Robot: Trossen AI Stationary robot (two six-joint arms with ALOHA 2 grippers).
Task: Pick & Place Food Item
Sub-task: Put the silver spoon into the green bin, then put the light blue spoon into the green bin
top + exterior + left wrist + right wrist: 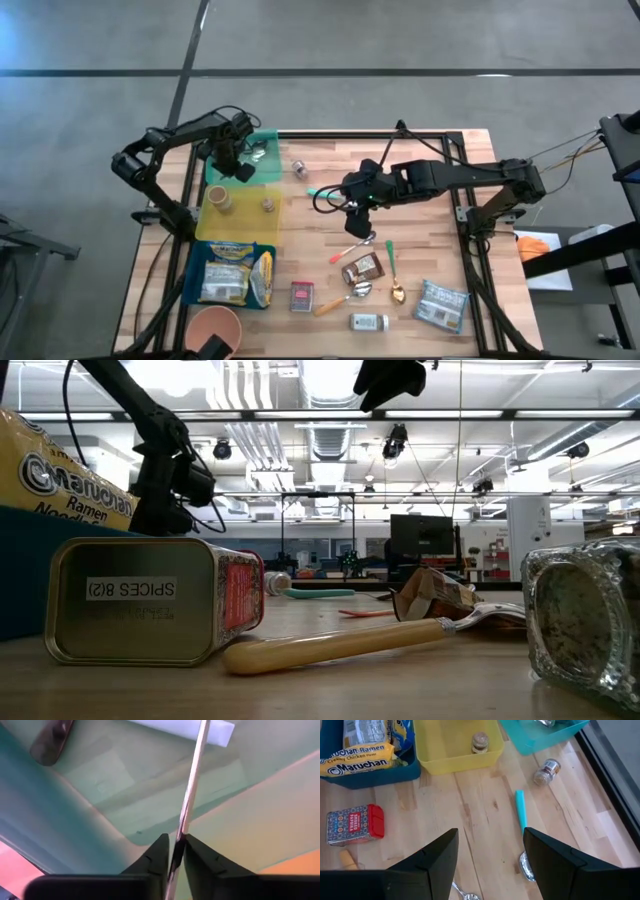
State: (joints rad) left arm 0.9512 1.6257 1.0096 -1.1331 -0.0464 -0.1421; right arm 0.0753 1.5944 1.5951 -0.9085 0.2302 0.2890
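Observation:
My left gripper [240,168] points down into the teal bin [265,148] at the table's far left and is shut on a thin metal utensil [192,780]. Another spoon's bowl [50,740] lies in the same bin. My right gripper [357,197] hangs open above the middle of the table with nothing between its fingers. Below it lie a teal-handled spoon [521,810] and a small spice jar [547,770] on its side. Ramen packs [360,760] lie in the blue bin [232,275], and a jar [480,742] stands in the yellow bin [240,205]. My left gripper pinches the metal utensil's slim handle [179,847] between its two fingers, coming from above and pointing down. The handle runs on from the fingertips over the teal bin's floor. Whether its far end rests on the floor, I cannot tell.
A red spice tin [302,296], a brown packet [363,268], a grey-blue packet [442,303], a small white jar [368,322] and several spoons [360,292] lie on the near half of the table. An orange bowl [213,325] stands at the near left corner.

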